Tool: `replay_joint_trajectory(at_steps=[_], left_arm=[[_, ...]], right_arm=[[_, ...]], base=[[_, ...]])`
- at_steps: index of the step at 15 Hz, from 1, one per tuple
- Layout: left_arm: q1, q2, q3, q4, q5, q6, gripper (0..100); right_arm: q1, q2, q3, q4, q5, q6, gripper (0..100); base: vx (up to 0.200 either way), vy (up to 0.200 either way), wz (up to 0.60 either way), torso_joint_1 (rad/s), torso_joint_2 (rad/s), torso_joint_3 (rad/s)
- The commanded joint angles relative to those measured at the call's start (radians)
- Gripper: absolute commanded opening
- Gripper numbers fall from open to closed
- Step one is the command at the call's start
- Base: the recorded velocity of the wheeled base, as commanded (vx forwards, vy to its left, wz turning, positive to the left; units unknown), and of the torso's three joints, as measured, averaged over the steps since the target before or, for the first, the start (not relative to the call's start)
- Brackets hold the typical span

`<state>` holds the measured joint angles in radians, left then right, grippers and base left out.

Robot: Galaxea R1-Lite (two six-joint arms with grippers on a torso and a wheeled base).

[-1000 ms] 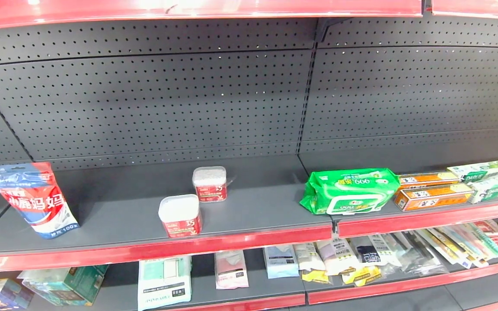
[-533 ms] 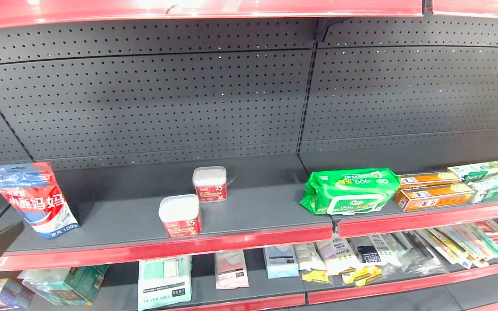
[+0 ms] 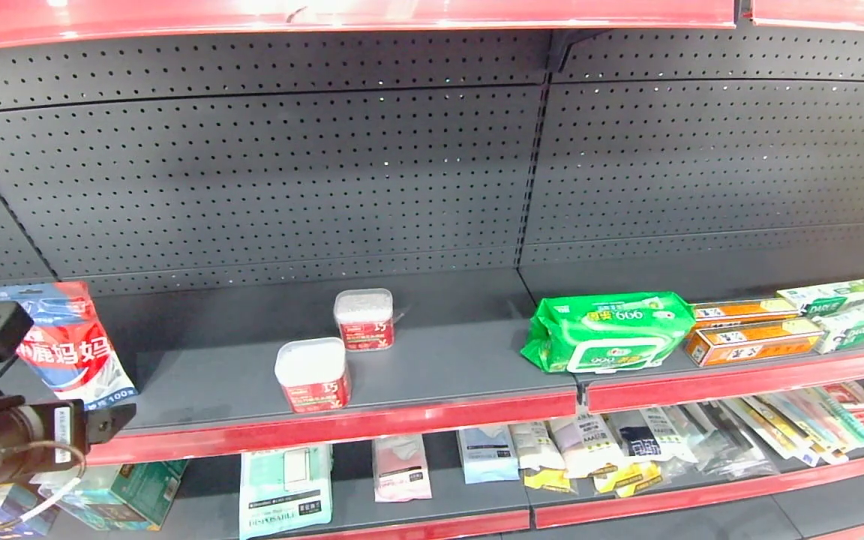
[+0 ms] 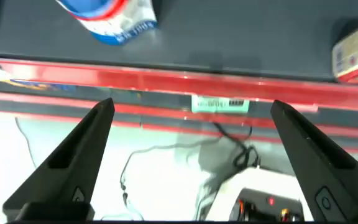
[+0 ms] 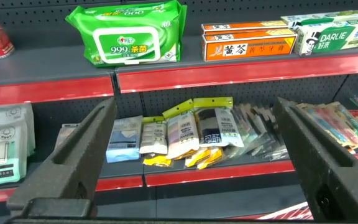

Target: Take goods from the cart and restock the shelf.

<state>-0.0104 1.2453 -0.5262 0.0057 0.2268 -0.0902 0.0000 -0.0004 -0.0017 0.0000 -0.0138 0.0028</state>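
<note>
Hanging wide apart, the left gripper [image 4: 191, 106] is released, its two dark fingers [image 4: 73, 168] spread, and in its wrist view the red front lip of the shelf [image 3: 417, 420] runs across between them. In the head view that arm partly covers one red, white and blue pouch [image 3: 72, 349], which stands upright at the shelf's far left. Right of it comes a stretch of bare deck, then two white-lidded red tubs. The front tub [image 3: 313, 373] sits just behind the lip, and the back tub [image 3: 363, 319] sits a little right and deeper in, apart from it. Bare deck runs behind both to the pegboard back panel [image 3: 289, 180] and rightward to one green wipes pack [image 3: 608, 331] standing on its long side near the lip. Just beside it are two orange boxes [image 3: 751, 341], one behind the other. Next come pale green toothpaste boxes [image 3: 859, 321], at least two; the picture's edge cuts them, so the count is unsure. The right gripper [image 5: 194, 102] is likewise released, facing the wipes pack and the small packets [image 5: 185, 134] on the lower shelf [image 5: 229, 177], too many and too overlapped to count.
</note>
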Motion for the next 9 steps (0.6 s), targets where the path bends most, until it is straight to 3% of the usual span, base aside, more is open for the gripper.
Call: replay_joint_trajectory(at_steps=[1, 3, 5, 7, 9], left_arm=[[-0.016, 0.141, -0.009, -0.033, 0.0, -0.002, 100], [-0.016, 0.269, -0.008, -0.179, 0.0, 0.003, 100], [-0.022, 0.342, -0.02, -0.236, -0.009, 0.021, 100], [-0.042, 0.398, -0.034, -0.257, -0.063, 0.026, 100], [-0.059, 0.442, -0.051, -0.288, -0.072, 0.026, 100]], right_arm=[[0.0, 0.002, 0.0, 0.0, 0.0, 0.0, 100], [0.0, 0.002, 0.0, 0.0, 0.0, 0.0, 100], [0.0, 0.002, 0.0, 0.0, 0.0, 0.0, 100], [0.0, 0.002, 0.0, 0.0, 0.0, 0.0, 100], [0.0, 0.002, 0.0, 0.0, 0.0, 0.0, 100]], base=[[0.0, 0.0, 0.0, 0.0, 0.0, 0.0], [0.0, 0.0, 0.0, 0.0, 0.0, 0.0], [0.0, 0.0, 0.0, 0.0, 0.0, 0.0], [0.0, 0.0, 0.0, 0.0, 0.0, 0.0], [0.0, 0.0, 0.0, 0.0, 0.0, 0.0]])
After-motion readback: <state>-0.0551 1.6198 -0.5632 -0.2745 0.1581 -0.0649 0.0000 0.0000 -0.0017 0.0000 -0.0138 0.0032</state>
